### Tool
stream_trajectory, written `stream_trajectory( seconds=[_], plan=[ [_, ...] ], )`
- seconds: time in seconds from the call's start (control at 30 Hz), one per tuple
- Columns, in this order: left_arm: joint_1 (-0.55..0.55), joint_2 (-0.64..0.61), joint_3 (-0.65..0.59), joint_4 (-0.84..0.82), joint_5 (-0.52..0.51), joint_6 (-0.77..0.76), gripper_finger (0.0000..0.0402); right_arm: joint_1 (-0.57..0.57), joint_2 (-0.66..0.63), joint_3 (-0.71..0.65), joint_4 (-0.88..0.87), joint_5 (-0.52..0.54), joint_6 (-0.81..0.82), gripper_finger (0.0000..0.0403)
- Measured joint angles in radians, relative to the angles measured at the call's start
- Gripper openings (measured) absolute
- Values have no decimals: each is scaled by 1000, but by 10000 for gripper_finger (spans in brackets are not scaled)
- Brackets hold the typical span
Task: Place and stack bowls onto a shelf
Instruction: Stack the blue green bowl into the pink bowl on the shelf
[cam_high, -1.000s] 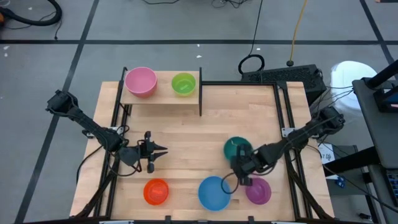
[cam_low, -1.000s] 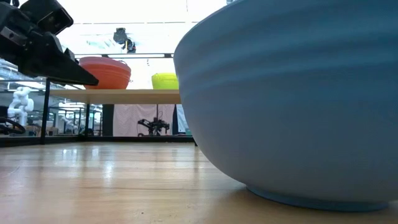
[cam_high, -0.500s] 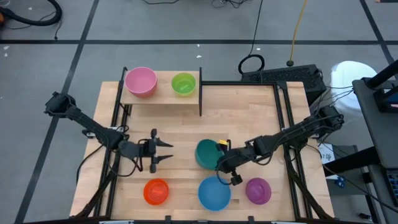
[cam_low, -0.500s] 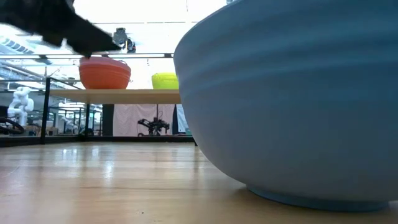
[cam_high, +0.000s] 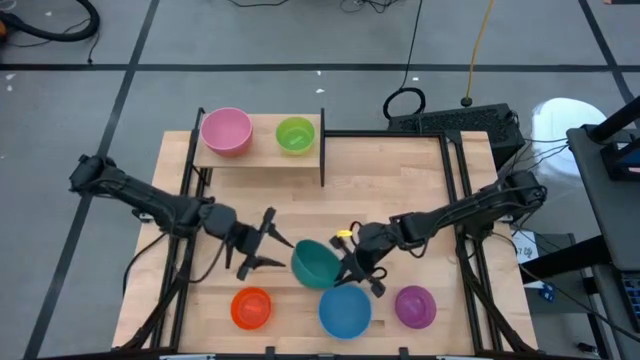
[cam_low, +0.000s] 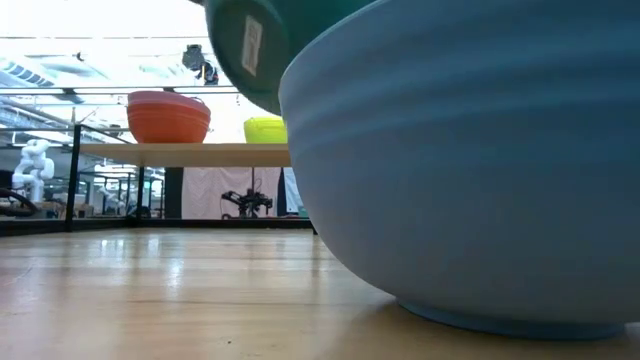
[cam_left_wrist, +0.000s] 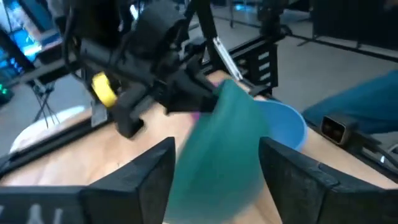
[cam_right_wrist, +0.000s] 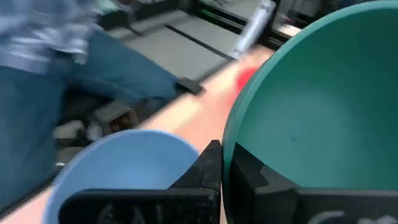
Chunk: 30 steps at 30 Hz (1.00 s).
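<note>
High view: my right gripper (cam_high: 352, 268) clamps the rim of the small round teal plastic bowl (cam_high: 316, 263) at table centre, near side. My left gripper (cam_high: 277, 250) waits just left, jaws wide. I should seat the rim between them before releasing right.

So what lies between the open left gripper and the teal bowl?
Nothing: in the high view only bare tabletop shows between the left gripper and the teal bowl, which the right gripper holds.
</note>
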Motion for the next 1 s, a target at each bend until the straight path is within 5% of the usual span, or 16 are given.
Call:
stream_trajectory(
  seconds=[0.13, 0.4, 0.7, 1.0],
  plan=[
    [70, 29, 2, 4, 95, 13, 213, -18, 54, 1, 103, -112, -9, 0],
    [145, 124, 1, 26, 510, 47, 196, -66, 143, 0, 264, -233, -10, 0],
    [174, 189, 1, 49, 580, 73, 187, -115, 187, 0, 305, -315, -8, 0],
    [187, 230, 0, 68, 656, 73, 94, -138, 187, -1, 305, -348, -10, 4]
  ],
)
